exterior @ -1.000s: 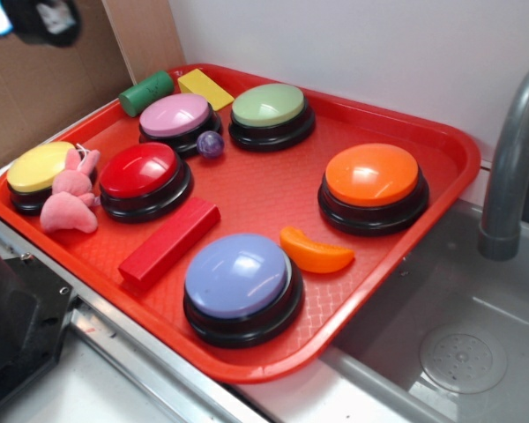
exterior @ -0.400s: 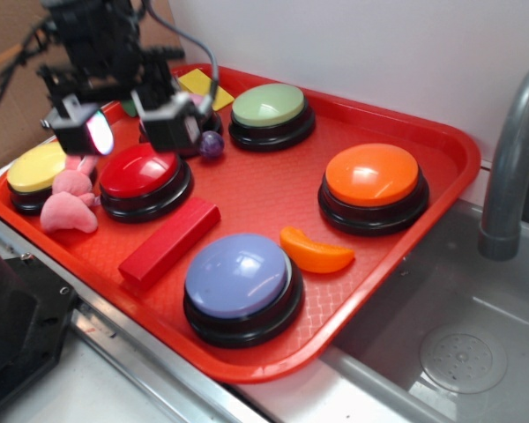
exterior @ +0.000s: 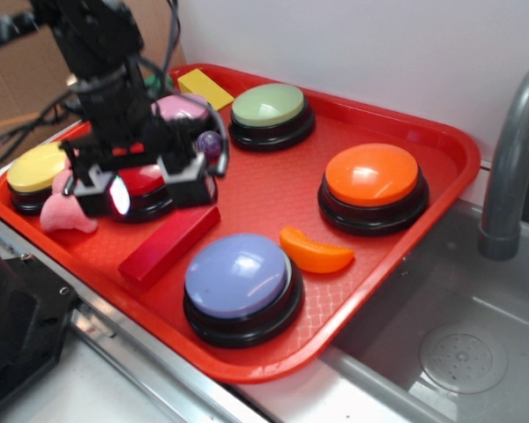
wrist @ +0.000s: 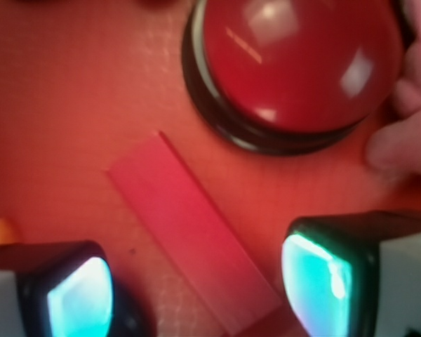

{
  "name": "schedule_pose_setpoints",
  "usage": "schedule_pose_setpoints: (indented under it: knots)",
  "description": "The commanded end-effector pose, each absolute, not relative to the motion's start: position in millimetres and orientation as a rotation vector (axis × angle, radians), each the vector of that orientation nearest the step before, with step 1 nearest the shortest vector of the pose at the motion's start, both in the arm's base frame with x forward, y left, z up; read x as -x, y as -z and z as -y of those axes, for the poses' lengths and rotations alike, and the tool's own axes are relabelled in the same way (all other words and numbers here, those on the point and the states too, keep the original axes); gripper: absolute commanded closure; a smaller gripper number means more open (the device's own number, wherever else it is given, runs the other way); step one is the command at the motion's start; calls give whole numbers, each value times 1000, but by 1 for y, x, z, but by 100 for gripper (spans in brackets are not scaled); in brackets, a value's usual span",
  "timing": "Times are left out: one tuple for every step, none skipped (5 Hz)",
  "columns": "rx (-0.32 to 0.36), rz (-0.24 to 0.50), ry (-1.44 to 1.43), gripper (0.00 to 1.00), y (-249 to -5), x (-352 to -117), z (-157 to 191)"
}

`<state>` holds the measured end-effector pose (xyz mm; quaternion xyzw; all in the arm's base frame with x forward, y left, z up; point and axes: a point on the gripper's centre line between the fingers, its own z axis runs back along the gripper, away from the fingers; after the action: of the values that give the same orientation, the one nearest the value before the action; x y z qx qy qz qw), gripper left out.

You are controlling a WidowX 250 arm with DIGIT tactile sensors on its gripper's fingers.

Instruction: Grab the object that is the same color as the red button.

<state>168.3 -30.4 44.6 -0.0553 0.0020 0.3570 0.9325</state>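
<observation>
The object, a long matte red block (exterior: 169, 245), lies flat on the red tray (exterior: 441, 150) just in front of the red button (exterior: 145, 182). My gripper (exterior: 145, 192) hangs open low over the red button's front edge, hiding much of its dome. In the wrist view the block (wrist: 193, 239) runs diagonally and its near end lies between my two fingers, with the gripper (wrist: 203, 291) open and touching nothing. The glossy red button (wrist: 295, 63) fills the top right of that view.
Also on the tray are a yellow button (exterior: 35, 167), a pink button (exterior: 181, 107), a green button (exterior: 269, 106), an orange button (exterior: 372, 176), a lilac button (exterior: 238, 275), an orange slice (exterior: 316, 251), a purple ball (exterior: 210, 143), a yellow block (exterior: 204, 88) and a pink plush (exterior: 66, 213). A faucet (exterior: 511, 159) and sink (exterior: 458, 352) are to the right.
My gripper has come in from the upper left and dropped forward, from above the pink button to low over the red button and the block's end. Nothing on the tray has moved.
</observation>
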Motion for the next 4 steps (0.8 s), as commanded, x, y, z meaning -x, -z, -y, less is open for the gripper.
schedule_pose_setpoints:
  knots:
    - [120,7,-769,0,-13,-175,33]
    - [115,27,-760,0,-8,-173,38]
    - [129,45,-750,100,-13,-173,38]
    - [117,34,-722,100,-16,-176,37]
